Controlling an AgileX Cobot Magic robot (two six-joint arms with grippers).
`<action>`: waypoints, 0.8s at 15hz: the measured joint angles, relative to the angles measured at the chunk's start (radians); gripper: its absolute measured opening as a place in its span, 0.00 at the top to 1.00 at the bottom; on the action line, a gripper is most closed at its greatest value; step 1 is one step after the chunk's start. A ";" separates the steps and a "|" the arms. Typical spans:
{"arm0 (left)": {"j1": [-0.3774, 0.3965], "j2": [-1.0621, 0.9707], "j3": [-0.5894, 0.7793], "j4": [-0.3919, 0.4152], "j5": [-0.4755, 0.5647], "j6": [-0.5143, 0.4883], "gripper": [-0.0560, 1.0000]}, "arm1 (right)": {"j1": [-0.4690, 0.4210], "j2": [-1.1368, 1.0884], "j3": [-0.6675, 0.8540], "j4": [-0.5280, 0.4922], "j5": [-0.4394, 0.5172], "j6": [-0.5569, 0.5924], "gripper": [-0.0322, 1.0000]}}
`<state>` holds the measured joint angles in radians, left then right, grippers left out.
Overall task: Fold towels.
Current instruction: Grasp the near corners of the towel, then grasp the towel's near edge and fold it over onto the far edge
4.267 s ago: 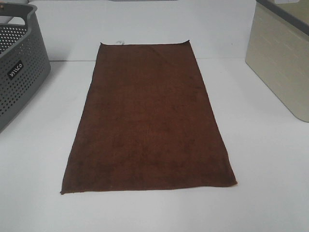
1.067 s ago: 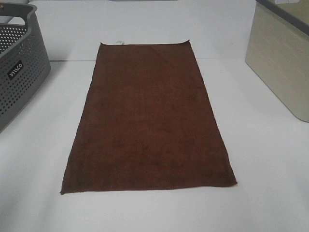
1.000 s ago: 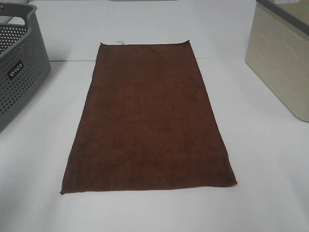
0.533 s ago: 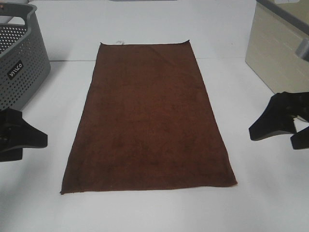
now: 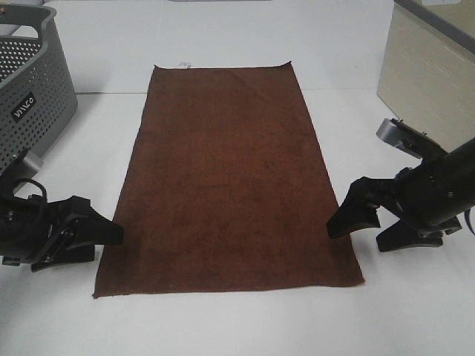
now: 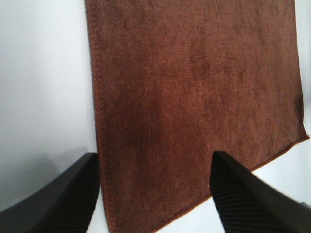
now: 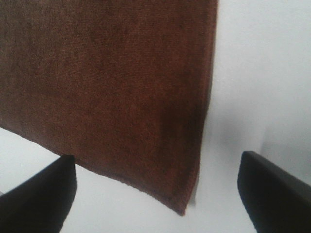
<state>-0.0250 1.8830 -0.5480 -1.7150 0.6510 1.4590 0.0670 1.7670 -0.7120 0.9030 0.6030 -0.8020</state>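
The dark reddish-brown towel [image 5: 226, 178] lies flat and unfolded on the white table, its long side running away from me. A small white tag [image 5: 185, 64] sits at its far short edge. My left gripper [image 5: 104, 245] is open and empty, low by the towel's near left corner. In the left wrist view the gripper [image 6: 154, 156] straddles the towel [image 6: 194, 73] at its left edge. My right gripper [image 5: 355, 237] is open and empty beside the near right corner. In the right wrist view the gripper [image 7: 156, 158] straddles the towel [image 7: 97, 73] at that corner.
A grey perforated basket [image 5: 30, 96] stands at the back left. A beige bin [image 5: 430, 89] stands at the back right, just behind the right arm. The white table [image 5: 237, 326] extends in front of the towel.
Both arms have come into view from the sides and moved inward and down to the towel's near corners, with open jaws. The towel has not moved.
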 joint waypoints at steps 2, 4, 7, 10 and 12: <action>-0.009 0.034 -0.019 -0.003 0.001 0.004 0.35 | 0.029 0.029 -0.010 0.007 -0.026 -0.011 0.16; -0.051 0.079 -0.060 -0.013 0.027 0.004 0.36 | 0.070 0.076 -0.034 0.022 -0.064 -0.010 0.17; -0.110 0.122 -0.128 -0.016 0.033 -0.038 0.38 | 0.082 0.138 -0.094 0.086 -0.058 -0.010 0.24; -0.139 0.155 -0.174 -0.012 -0.009 -0.063 0.66 | 0.082 0.173 -0.108 0.119 -0.063 -0.010 0.50; -0.142 0.166 -0.189 -0.007 -0.034 -0.064 0.93 | 0.082 0.185 -0.108 0.109 -0.071 -0.010 0.83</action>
<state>-0.1670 2.0490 -0.7370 -1.7220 0.6170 1.3950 0.1490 1.9520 -0.8200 1.0120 0.5320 -0.8120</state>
